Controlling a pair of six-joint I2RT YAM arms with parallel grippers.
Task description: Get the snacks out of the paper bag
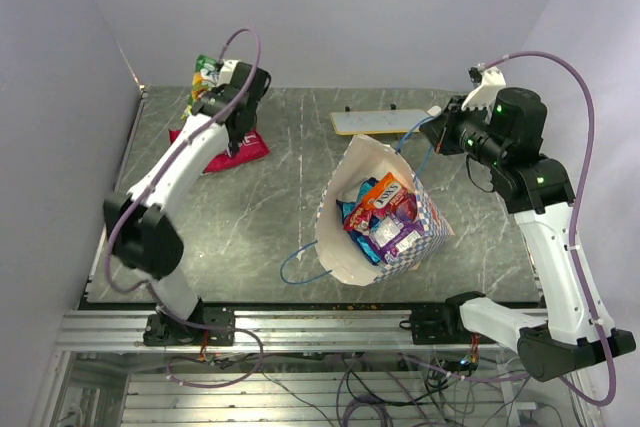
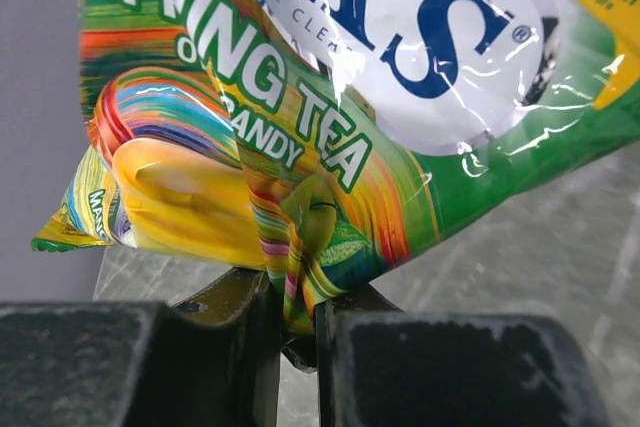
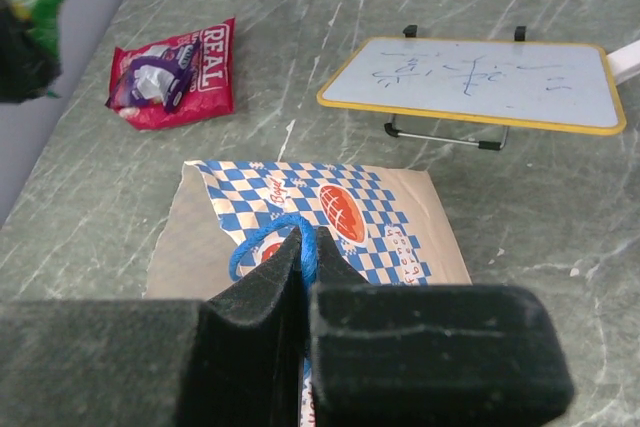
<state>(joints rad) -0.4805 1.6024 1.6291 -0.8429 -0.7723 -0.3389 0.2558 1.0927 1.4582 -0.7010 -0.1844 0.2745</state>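
The blue-and-white checkered paper bag [image 1: 385, 247] lies open in the table's middle with several snack packets [image 1: 382, 217] inside. My right gripper [image 1: 437, 135] is shut on the bag's blue cord handle [image 3: 300, 242], above the bag [image 3: 330, 207]. My left gripper [image 1: 215, 97] at the far left is shut on a green-yellow candy packet [image 2: 330, 127] and holds it above the table; the packet also shows in the top view [image 1: 204, 75]. A red-pink packet [image 1: 225, 150] lies on the table under the left arm and shows in the right wrist view [image 3: 175, 72].
A cream board with a yellow rim on black feet [image 1: 380, 121] stands behind the bag, also in the right wrist view [image 3: 470, 82]. A second blue cord handle [image 1: 300, 262] loops out at the bag's front left. Walls close the left and back sides.
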